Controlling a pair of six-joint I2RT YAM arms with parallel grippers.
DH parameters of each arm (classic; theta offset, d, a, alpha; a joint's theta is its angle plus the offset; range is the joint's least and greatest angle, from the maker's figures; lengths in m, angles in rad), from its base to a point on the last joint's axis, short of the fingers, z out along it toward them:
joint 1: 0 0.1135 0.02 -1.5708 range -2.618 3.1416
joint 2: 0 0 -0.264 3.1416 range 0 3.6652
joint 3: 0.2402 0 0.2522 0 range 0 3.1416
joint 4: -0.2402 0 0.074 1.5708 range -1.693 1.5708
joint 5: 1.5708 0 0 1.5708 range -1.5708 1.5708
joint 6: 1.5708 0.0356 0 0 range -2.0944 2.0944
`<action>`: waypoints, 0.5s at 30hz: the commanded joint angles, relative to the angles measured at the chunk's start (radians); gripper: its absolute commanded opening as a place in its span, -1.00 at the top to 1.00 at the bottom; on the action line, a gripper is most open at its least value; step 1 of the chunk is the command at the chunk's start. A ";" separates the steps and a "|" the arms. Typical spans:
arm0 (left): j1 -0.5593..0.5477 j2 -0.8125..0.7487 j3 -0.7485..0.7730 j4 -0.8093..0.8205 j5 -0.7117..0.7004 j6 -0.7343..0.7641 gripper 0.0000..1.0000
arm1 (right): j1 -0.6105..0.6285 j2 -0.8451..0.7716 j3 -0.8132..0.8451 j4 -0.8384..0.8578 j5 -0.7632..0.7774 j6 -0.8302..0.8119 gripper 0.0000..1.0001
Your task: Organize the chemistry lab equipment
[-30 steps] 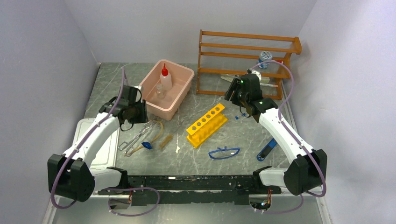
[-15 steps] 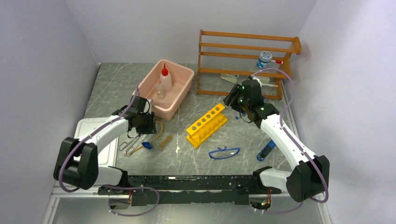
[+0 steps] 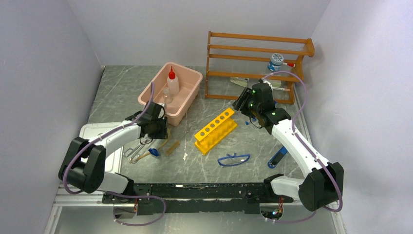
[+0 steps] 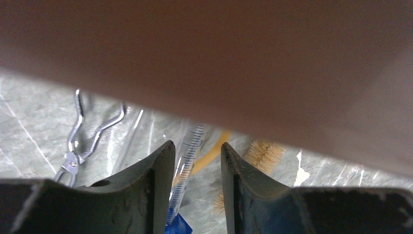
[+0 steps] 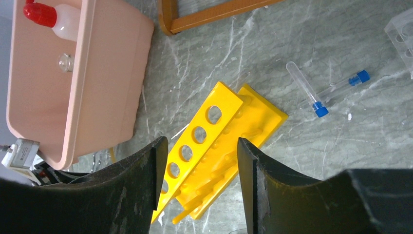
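1. Top external view, back right: orange-brown wooden shelf rack [image 3: 258, 66], upright against the wall.
2. Left of it, pink rectangular plastic tub [image 3: 181, 109].
3. Tucked low against the tub's near wall, left gripper [image 4: 196, 146]: jaws partly apart, straddling a thin clear graduated cylinder [image 4: 187, 163] on the table, no firm grip showing.
4. Over mid-table, right gripper [image 5: 200, 141]: jaws about half spread, nothing between them.
5. Directly beneath, yellow plastic holed rack [image 3: 215, 129], set diagonally.
6. Nearer the front edge, blue-framed clear goggles [image 3: 234, 159].
7. Inside the tub, red-capped white squeeze bottle [image 3: 172, 83], upright.
8. Beside the left gripper, metal wire tongs [image 4: 78, 141] and tan rubber tubing [image 4: 212, 153], both flat on the table.
9. Right of the rack, two clear blue-capped tubes [image 5: 304, 85], lying close together.
10. Just beside the bottle, tiny clear beaker [image 3: 167, 95].
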 commanded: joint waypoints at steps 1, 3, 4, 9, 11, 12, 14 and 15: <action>-0.055 -0.034 -0.044 -0.039 -0.050 -0.057 0.15 | 0.001 -0.019 -0.015 0.018 -0.009 -0.008 -0.15; -0.065 -0.061 -0.046 -0.026 -0.072 -0.067 0.12 | 0.001 -0.017 -0.012 0.013 -0.012 -0.013 -0.15; -0.067 -0.079 -0.047 -0.018 -0.080 -0.070 0.11 | 0.001 -0.017 -0.009 0.013 -0.014 -0.016 -0.15; -0.071 -0.175 -0.058 -0.015 -0.122 -0.109 0.07 | 0.001 -0.019 0.003 0.001 -0.014 -0.030 -0.15; -0.072 -0.208 -0.079 -0.040 -0.155 -0.152 -0.08 | 0.001 -0.023 0.001 0.000 -0.015 -0.032 -0.15; -0.072 -0.226 -0.093 -0.055 -0.171 -0.176 -0.13 | 0.001 -0.025 -0.002 0.000 -0.016 -0.031 -0.15; -0.072 -0.254 -0.118 -0.083 -0.189 -0.224 -0.18 | 0.001 -0.030 -0.006 -0.002 -0.021 -0.031 -0.15; -0.072 -0.268 -0.131 -0.091 -0.190 -0.242 -0.22 | 0.001 -0.032 -0.008 -0.003 -0.024 -0.030 -0.15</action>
